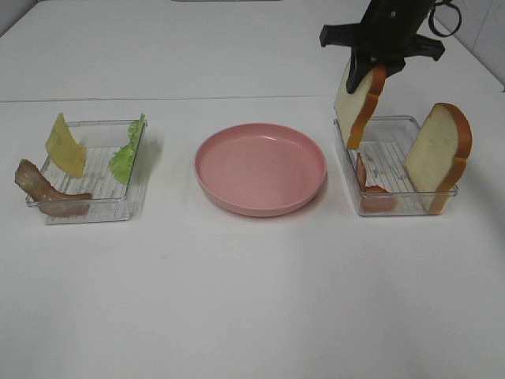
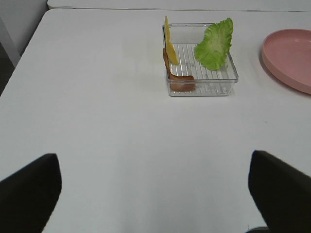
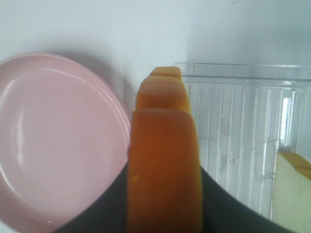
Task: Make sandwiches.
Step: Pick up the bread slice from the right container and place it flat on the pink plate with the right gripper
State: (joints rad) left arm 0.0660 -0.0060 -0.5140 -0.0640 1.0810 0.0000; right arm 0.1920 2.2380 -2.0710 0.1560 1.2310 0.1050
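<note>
**Exterior high view.** The right arm is cut off at the frame's top edge, and the left arm is out of frame. The right gripper (image 1: 368, 73) is clamped on the held bread slice (image 1: 357, 101). That slice hangs upright above the edge of the bread tray (image 1: 394, 208) nearest the pink plate (image 1: 260, 167). In the bread tray, to the right of the plate, the second bread slice (image 1: 438, 154) leans on its far side from the plate. The second bacon strip (image 1: 371, 188) lies on the side nearer the plate. The lettuce tray (image 1: 87, 212), to the left of the plate, holds the cheese slice (image 1: 65, 146) and the lettuce leaf (image 1: 128, 154). The bacon strip (image 1: 43, 189) is draped over its outer corner.

**Left wrist view.** Only the finger ends of the left gripper (image 2: 155, 194) show. They are spread wide over the bare table (image 2: 97, 121) and hold nothing. The plate is cut off by the frame edge, and the lettuce tray stands beside it.

**Right wrist view.** The held slice's crust, blurred, fills the centre and hides the fingertips. The dark jaws press on both sides of it. The plate lies to one side and the bread tray to the other. Only a corner of the second bread slice shows.
</note>
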